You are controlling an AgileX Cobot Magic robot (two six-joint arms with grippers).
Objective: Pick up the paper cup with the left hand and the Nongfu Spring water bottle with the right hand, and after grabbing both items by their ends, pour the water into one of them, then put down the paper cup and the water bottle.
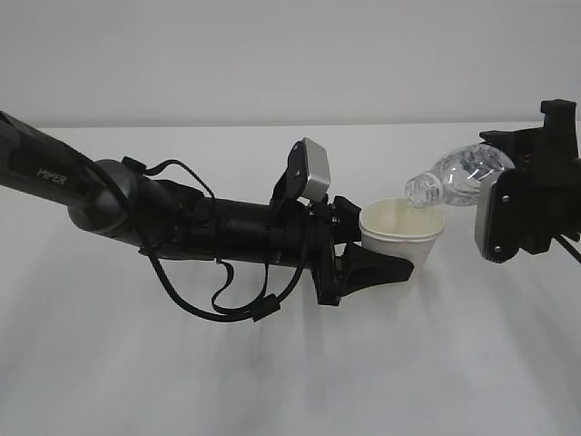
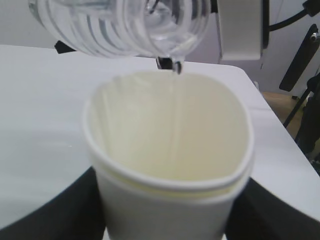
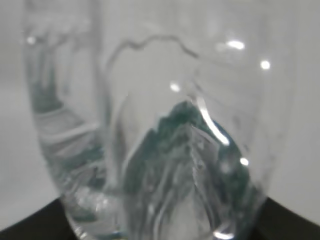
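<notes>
My cream paper cup (image 1: 401, 234) sits upright above the surface; my clear ribbed bottle (image 1: 458, 177) tips mouth-down over its rim.

The Nongfu Spring water bottle (image 3: 150, 135) fills the right wrist view at close range: clear, blurred plastic with bright glints and dark green showing through its middle. Black gripper parts edge both bottom corners.

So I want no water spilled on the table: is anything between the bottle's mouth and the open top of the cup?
Nothing visible. The Nongfu Spring water bottle is tipped with its neck just above the paper cup, whose open top is uncovered. In the left wrist view a thin stream of water falls straight into the cup.
</notes>
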